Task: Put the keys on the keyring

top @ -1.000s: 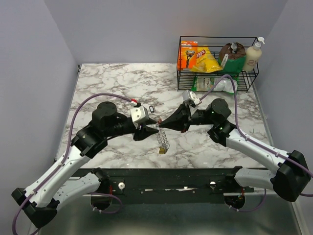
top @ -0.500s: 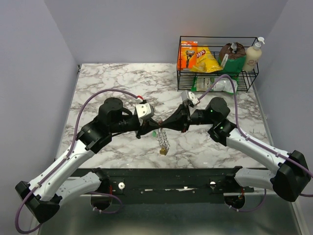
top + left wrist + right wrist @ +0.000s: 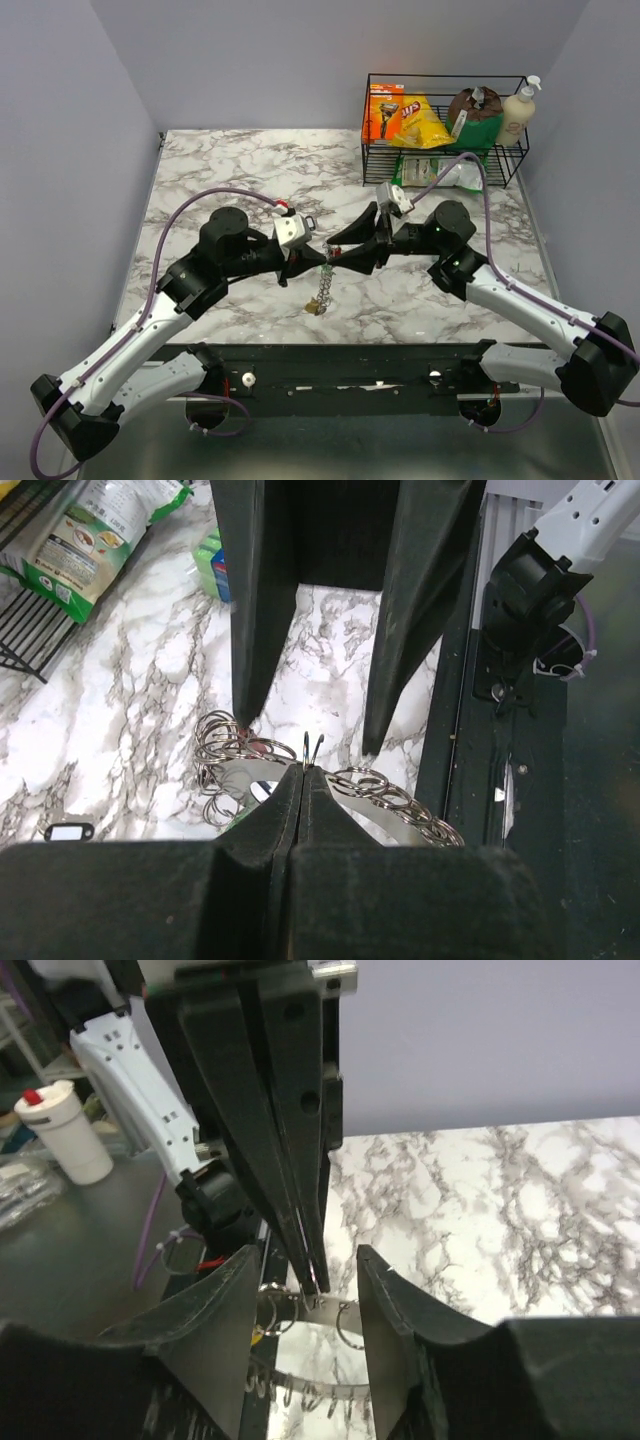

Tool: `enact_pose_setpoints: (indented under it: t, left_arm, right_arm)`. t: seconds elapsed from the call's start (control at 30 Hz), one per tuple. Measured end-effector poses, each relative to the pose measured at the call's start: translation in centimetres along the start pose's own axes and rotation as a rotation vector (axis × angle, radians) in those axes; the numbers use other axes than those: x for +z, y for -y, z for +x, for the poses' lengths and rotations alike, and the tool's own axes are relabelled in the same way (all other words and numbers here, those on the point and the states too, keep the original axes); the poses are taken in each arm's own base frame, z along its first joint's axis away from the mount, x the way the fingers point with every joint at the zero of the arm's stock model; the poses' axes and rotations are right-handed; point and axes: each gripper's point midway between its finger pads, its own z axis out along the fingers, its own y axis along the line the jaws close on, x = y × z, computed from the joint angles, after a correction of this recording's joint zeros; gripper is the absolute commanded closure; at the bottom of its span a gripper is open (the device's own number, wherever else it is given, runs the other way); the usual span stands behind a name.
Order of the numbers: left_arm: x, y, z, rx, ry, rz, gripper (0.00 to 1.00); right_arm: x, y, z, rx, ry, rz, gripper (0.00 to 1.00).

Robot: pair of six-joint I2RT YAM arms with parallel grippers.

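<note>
The keyring [image 3: 322, 288] is a silvery band strung with small wire loops, and it hangs over the marble between the two arms with a yellow-gold piece [image 3: 315, 308] at its low end. My left gripper [image 3: 316, 261] is shut on the band's upper edge; its closed tips [image 3: 300, 772] pinch the keyring [image 3: 400, 802]. My right gripper [image 3: 332, 250] faces it, open, its fingers [image 3: 225, 1305] straddling the keyring [image 3: 322, 1312] without touching it. Of the keys, only a reddish bit [image 3: 248, 745] shows among the loops; the rest are hidden.
A small dark oval clip [image 3: 309, 222] lies on the marble behind the grippers. A black wire basket [image 3: 372, 130] with snack bags, a razor pack and a lotion bottle stands at the back right. The table's near edge and the arm bases run just in front of the hanging ring.
My left gripper closed onto the keyring. My right gripper opened and let go of it. The hanging ring swung slightly left.
</note>
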Motion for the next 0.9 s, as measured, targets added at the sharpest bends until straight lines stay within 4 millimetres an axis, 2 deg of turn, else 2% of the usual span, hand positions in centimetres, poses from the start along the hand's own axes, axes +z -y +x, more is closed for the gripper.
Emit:
enact_pose_setpoints:
  t: [0.03, 0.13, 0.2, 0.23, 0.33, 0.43, 0.57, 0.7, 0.9]
  left_arm:
    - [0.1, 0.0, 0.3, -0.006, 0.010, -0.003, 1.00]
    - [0.3, 0.1, 1.4, -0.032, 0.043, -0.011, 1.00]
    - [0.4, 0.1, 2.2, -0.047, 0.065, -0.018, 1.00]
    - [0.5, 0.1, 2.5, -0.055, 0.076, -0.023, 1.00]
    - [0.5, 0.0, 3.1, -0.070, 0.110, -0.040, 1.00]
    - [0.3, -0.2, 2.8, -0.068, 0.149, -0.064, 1.00]
    - [-0.7, -0.7, 1.6, -0.041, 0.205, -0.122, 1.00]
    - [-2.2, -1.7, 0.4, -0.003, 0.252, -0.219, 1.00]
    - [-4.5, -3.8, 0.4, 0.003, 0.236, -0.391, 1.00]
  right_arm:
    - [-0.1, 0.0, -0.4, -0.004, 0.013, 0.016, 0.26]
    - [-0.8, 0.0, -1.8, -0.036, 0.061, 0.070, 0.13]
    - [-1.3, 0.1, -2.6, -0.056, 0.095, 0.111, 0.11]
    - [-1.5, 0.1, -2.9, -0.064, 0.108, 0.131, 0.06]
    - [-2.1, 0.5, -3.3, -0.070, 0.136, 0.183, 0.04]
    - [-2.4, 1.3, -3.3, -0.058, 0.148, 0.232, 0.02]
    - [-3.2, 2.9, -2.6, -0.017, 0.149, 0.302, 0.00]
    - [-4.3, 5.8, -1.5, 0.066, 0.143, 0.396, 0.00]
    - [-6.0, 11.8, 3.0, 0.278, 0.080, 0.540, 0.00]
